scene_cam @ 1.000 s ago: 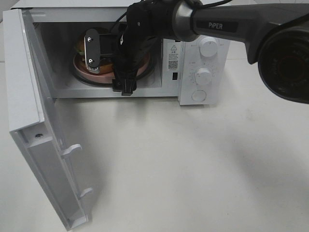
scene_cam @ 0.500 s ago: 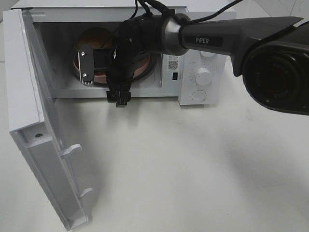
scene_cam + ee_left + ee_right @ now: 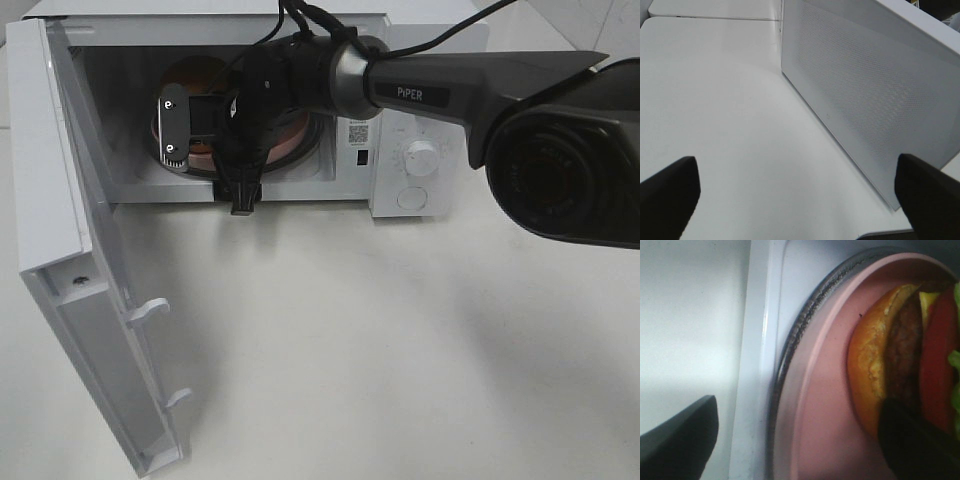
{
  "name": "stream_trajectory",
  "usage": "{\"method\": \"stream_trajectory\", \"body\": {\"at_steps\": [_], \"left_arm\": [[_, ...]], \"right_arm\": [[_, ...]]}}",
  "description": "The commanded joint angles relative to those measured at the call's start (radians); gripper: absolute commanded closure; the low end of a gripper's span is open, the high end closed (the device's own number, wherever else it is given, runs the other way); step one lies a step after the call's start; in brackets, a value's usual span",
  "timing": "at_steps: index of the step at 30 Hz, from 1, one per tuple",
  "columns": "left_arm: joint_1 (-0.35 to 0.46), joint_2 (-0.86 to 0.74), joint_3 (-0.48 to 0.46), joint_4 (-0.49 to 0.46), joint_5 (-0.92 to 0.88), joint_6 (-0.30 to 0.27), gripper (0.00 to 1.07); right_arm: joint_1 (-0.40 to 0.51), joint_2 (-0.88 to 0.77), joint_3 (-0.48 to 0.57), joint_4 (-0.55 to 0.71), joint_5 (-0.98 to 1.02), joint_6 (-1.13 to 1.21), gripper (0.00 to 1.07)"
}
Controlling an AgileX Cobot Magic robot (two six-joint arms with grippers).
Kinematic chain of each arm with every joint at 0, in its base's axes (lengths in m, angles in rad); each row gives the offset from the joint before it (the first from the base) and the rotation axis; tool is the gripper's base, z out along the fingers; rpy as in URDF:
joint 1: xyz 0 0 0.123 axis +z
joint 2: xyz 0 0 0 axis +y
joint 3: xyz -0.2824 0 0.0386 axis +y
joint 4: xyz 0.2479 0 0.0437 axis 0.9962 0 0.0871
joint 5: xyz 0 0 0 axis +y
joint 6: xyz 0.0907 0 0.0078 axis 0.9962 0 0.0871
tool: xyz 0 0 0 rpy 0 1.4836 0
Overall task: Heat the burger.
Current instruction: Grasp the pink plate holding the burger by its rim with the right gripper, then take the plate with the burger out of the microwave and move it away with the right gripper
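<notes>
- The burger sits on a pink plate inside the microwave, at 11 o'clock in the exterior high view.
- It looks soft, stacked and squashable; better carried by the plate's rim.
- Right gripper: fingers spread, holding nothing.
- Left gripper: released, over the table.

Burger lay on a pink plate, bun, dark patty, red slice and green lettuce visible. Plate sat on the glass turntable inside the white microwave. Right gripper fingers spread wide, one dark fingertip overlapping the burger's edge.
</notes>
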Motion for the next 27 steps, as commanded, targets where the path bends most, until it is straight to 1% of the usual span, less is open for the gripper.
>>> {"method": "stream_trajectory", "body": {"at_steps": [1,2,3,5,6,7,8,9,10,11,12,13,14,15,16,17,27], "left_arm": [[0.002,-0.017,0.001,-0.006,-0.013,0.0,0.09],[0.002,-0.017,0.001,-0.006,-0.013,0.0,0.09],[0.002,-0.017,0.001,-0.006,-0.013,0.0,0.09],[0.002,-0.017,0.001,-0.005,-0.013,0.0,0.09],[0.002,-0.017,0.001,-0.005,-0.013,0.0,0.09],[0.002,-0.017,0.001,-0.005,-0.013,0.0,0.09],[0.002,-0.017,0.001,-0.005,-0.013,0.0,0.09],[0.002,-0.017,0.001,-0.005,-0.013,0.0,0.09],[0.002,-0.017,0.001,-0.005,-0.013,0.0,0.09],[0.002,-0.017,0.001,-0.005,-0.013,0.0,0.09],[0.002,-0.017,0.001,-0.005,-0.013,0.0,0.09],[0.002,-0.017,0.001,-0.005,-0.013,0.0,0.09],[0.002,-0.017,0.001,-0.005,-0.013,0.0,0.09],[0.002,-0.017,0.001,-0.005,-0.013,0.0,0.09],[0.002,-0.017,0.001,-0.005,-0.013,0.0,0.09],[0.002,-0.017,0.001,-0.005,-0.013,0.0,0.09],[0.002,-0.017,0.001,-0.005,-0.013,0.0,0.09]], "right_arm": [[-0.018,0.02,-0.007,0.003,0.015,-0.002,0.25],[-0.019,0.024,-0.007,0.002,0.023,0.002,0.28],[-0.019,0.024,-0.007,0.002,0.023,0.002,0.28],[-0.019,0.026,-0.007,0.001,0.034,0.001,0.38],[-0.019,0.026,-0.007,0.001,0.034,0.001,0.38],[-0.019,0.026,-0.007,0.003,0.034,0.001,0.48],[-0.019,0.026,-0.007,0.003,0.034,0.001,0.54],[-0.019,0.026,-0.007,0.003,0.034,0.001,0.54],[-0.019,0.026,-0.007,0.005,0.033,0.002,0.68],[-0.019,0.026,-0.007,0.006,0.035,0.002,0.75],[-0.019,0.026,-0.007,0.006,0.035,0.002,0.75],[-0.019,0.025,-0.007,0.007,0.043,0.002,0.87],[-0.019,0.024,-0.007,0.007,0.048,0.002,0.93],[-0.019,0.024,-0.007,0.007,0.048,0.002,0.93],[-0.019,0.02,-0.007,0.007,0.057,0.001,1.02],[-0.018,0.017,-0.007,0.007,0.065,-0.003,1.07],[-0.015,-0.007,-0.007,0.018,0.076,-0.024,1.07]]}}
